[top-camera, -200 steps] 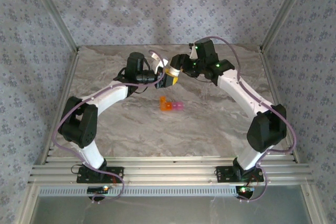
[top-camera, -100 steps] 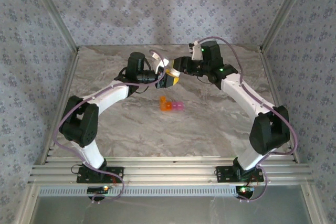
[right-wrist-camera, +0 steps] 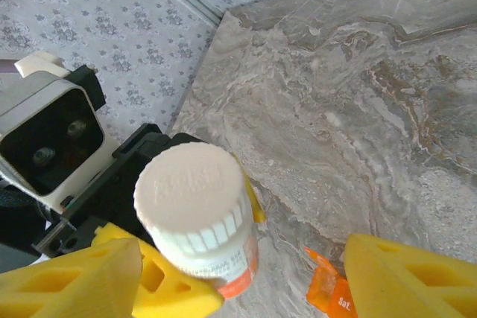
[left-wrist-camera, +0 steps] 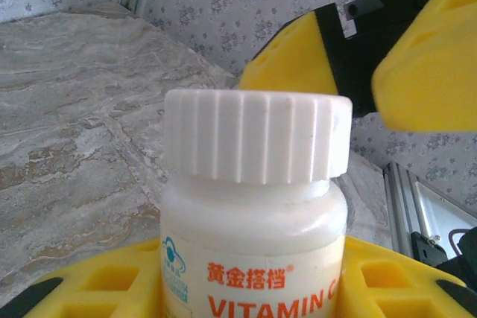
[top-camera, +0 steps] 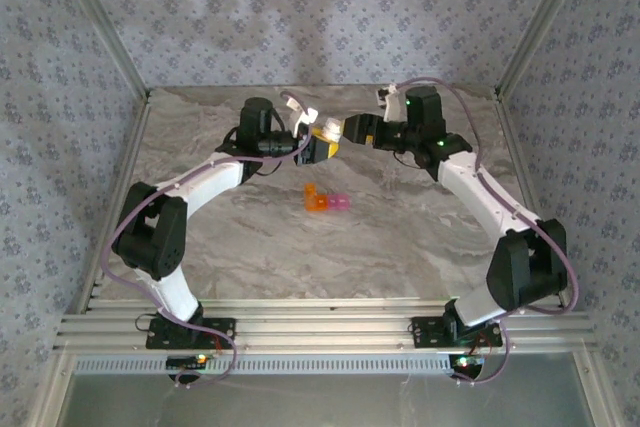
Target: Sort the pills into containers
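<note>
The left gripper is clamped on a small white bottle. One yellow finger presses on each side of the bottle's body, just under the ribbed white cap. The bottle is tilted in that grip, and its label reads "VITAMIN" in orange-red letters.

The right gripper faces it from the other side with its jaws wide. In the right wrist view its yellow fingers stand well to either side of the cap and neither touches it. In the left wrist view the same fingers show just behind and above the cap.

From above, the two grippers meet in the air near the middle of the far edge of the marbled surface, the left gripper tip to tip with the right gripper.

The containers lie on the surface just nearward of that meeting point, about midway between the left and right edges. The orange compartment is at the strip's left end and the pink ones are to its right. No gripper touches the strip. Its orange end shows on the surface below the bottle.
</note>
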You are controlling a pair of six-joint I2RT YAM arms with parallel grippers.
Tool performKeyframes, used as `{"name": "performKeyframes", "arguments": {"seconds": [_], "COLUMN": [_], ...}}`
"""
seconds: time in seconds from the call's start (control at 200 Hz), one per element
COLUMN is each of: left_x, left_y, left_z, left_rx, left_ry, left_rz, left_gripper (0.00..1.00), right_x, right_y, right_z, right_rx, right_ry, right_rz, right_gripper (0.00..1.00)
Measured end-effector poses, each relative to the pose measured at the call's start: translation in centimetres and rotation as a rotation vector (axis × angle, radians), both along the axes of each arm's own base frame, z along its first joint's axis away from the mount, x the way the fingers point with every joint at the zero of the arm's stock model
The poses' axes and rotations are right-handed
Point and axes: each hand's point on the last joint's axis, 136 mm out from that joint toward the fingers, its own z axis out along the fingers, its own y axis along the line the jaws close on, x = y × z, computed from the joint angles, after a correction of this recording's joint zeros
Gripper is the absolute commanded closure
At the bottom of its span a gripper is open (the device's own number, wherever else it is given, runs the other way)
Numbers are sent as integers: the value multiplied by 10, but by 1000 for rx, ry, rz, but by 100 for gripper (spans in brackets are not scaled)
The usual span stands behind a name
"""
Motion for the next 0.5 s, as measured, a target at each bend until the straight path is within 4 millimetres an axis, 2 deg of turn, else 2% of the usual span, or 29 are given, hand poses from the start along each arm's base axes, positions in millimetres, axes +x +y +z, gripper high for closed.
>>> {"name": "performKeyframes", "arguments": {"seconds": [0.22,0.355,0.5], "left_x": [2,2,2], "left_y": [1,1,1], "left_z": [1,1,1], "left_rx": [-2,-1,-1], "left_ry": [-6,-13,-14], "left_rz": [3,2,2], "left_gripper": [100,100,100], "right_x": [-1,4,18], "right_y": [-3,-8,-8], "right_z": [10,11,25], "right_rx": [49,55,55], "right_ry": [20,68,89], "right_rz": [-39,-103,-163], "right_gripper": [27,27,27]}}
